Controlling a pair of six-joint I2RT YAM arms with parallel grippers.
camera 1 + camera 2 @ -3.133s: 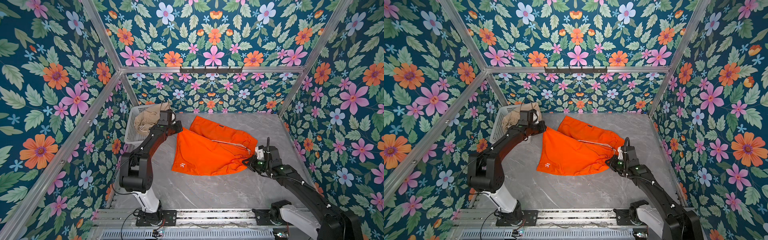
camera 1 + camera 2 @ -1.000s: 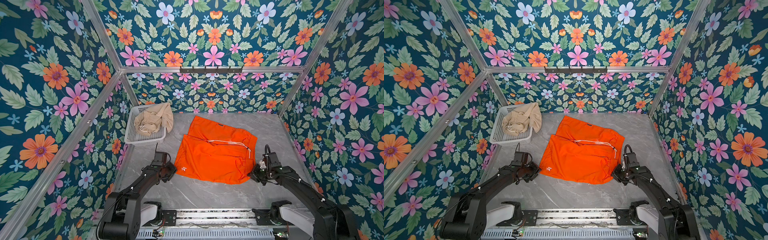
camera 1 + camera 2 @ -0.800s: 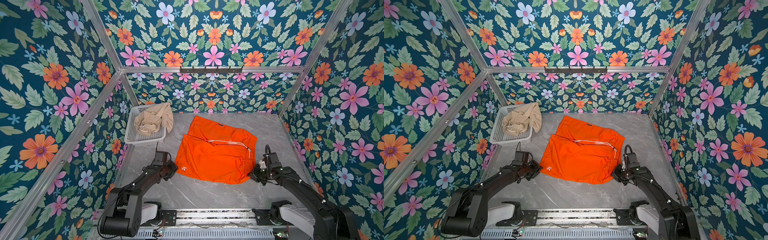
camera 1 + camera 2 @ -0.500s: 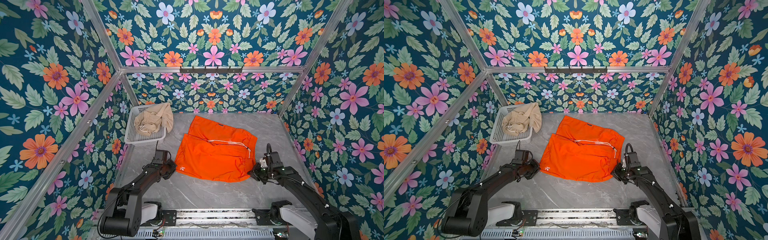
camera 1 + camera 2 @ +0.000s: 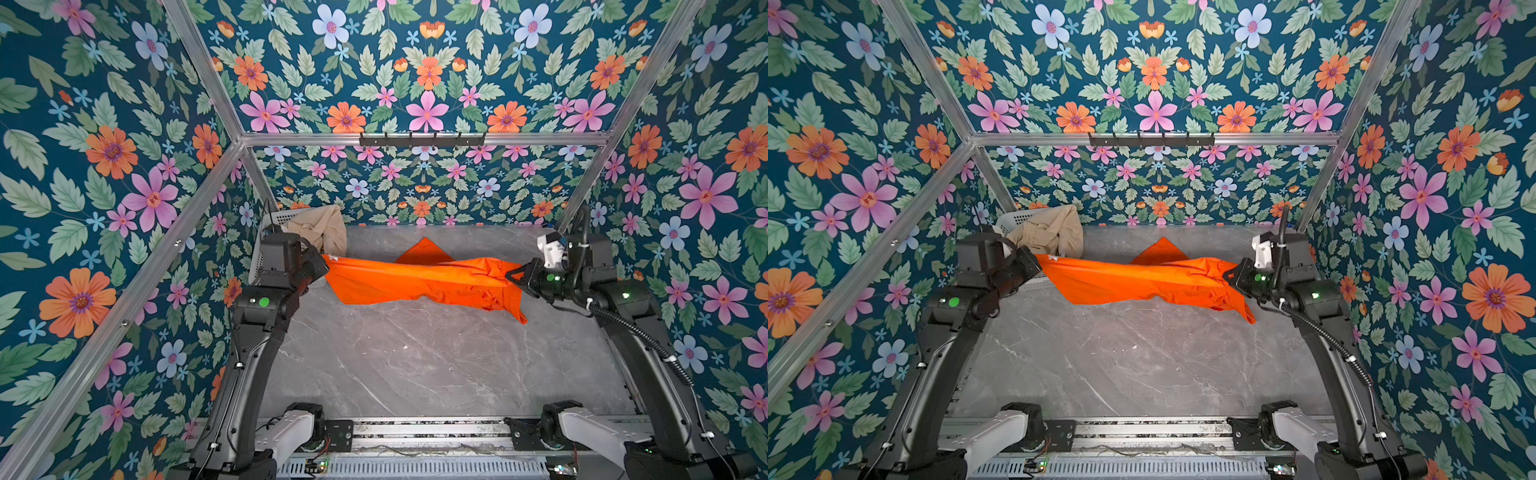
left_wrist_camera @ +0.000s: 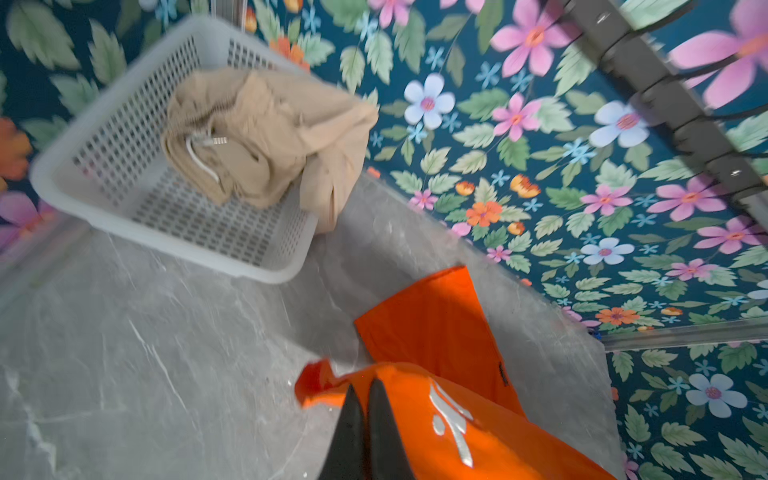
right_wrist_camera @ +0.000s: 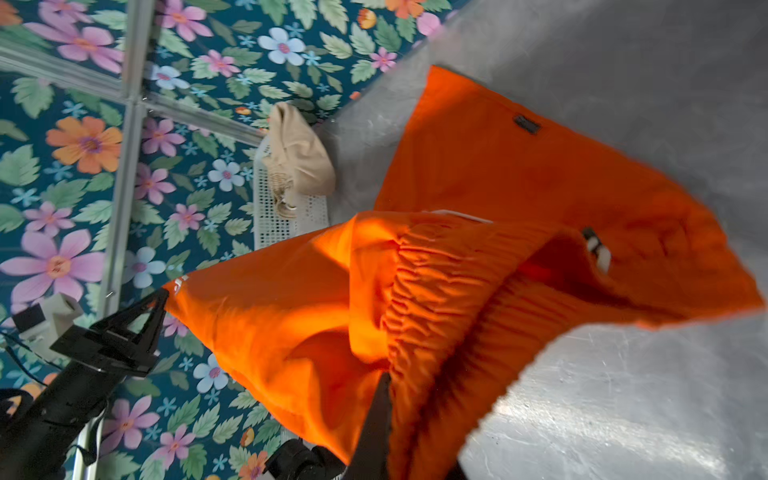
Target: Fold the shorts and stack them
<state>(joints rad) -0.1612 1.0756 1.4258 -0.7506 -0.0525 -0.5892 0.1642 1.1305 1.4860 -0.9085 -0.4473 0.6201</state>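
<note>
The orange shorts [image 5: 415, 278] [image 5: 1142, 280] hang stretched above the table between my two grippers. My left gripper [image 5: 325, 266] [image 6: 360, 387] is shut on a corner next to the white logo [image 6: 451, 415]. My right gripper [image 5: 510, 276] [image 7: 384, 380] is shut on the gathered elastic waist [image 7: 419, 299]; fabric hides one of its fingers. A flap of the orange fabric [image 5: 424, 251] still lies on the table behind, and one end droops at the right [image 5: 515, 309]. The beige shorts [image 5: 322, 228] [image 6: 257, 133] lie crumpled in the white basket [image 6: 124, 137], partly over its rim.
The basket [image 5: 257, 257] stands in the back left corner, right behind my left wrist. Flowered walls with aluminium posts close in three sides. A dark hook rail [image 5: 422, 139] runs along the back wall. The grey marble table [image 5: 415, 365] stretches in front of the shorts.
The orange shorts lay flat with both grippers low at the near corners. The left gripper has shut, and both arms have risen, lifting the near edge.
</note>
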